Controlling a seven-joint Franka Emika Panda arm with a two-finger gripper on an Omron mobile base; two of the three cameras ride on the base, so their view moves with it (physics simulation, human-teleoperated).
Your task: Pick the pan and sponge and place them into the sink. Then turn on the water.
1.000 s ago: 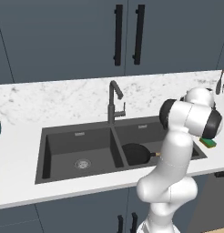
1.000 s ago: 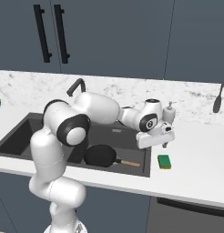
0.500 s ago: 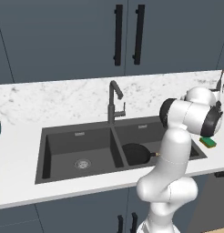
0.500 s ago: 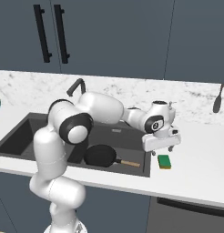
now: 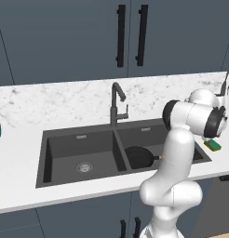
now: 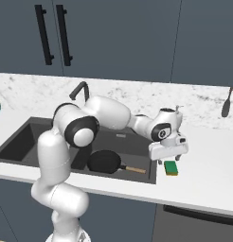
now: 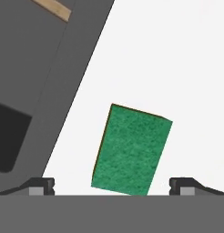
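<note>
Simulated kitchen w/ dark blue-grey cabinets, white marble counter (image 6: pixel 203 184) and a dark grey double-basin sink (image 5: pixel 65 135) set into it. Tall angular faucet (image 5: pixel 116 104) stands behind the divider; no water running.

Black pan (image 6: pixel 104 161) already lies in the right basin, its wooden handle pointing toward the counter side.

Green sponge (image 7: pixel 132 150) lies flat on the counter just beside the sink's right edge, green face up, sitting a bit skewed vs. the sink rim. In the right base view the sponge (image 6: pixel 171 168) is directly below the white gripper (image 6: pixel 168 158).

Gripper hovers just above the sponge, not touching it. In the hand view the two dark fingertips (image 7: pixel 41 184) stand wide apart, sponge between them w/ room on both sides, so fingers are open and hold nothing.

Handling, as a judgement: sponge looks light, soft and squashy, not fragile, not slippery. Best grip prob. across its narrower width, pinching the long sides near the middle; a slight wrist turn would square the fingers to it.

Room: bare counter all round the sponge, nothing to bump. Sink rim is near on one side. Utensils (image 6: pixel 226 101) hang close together on the back wall. Path to the basin looks short and open, though the pan takes up much of that basin floor.
</note>
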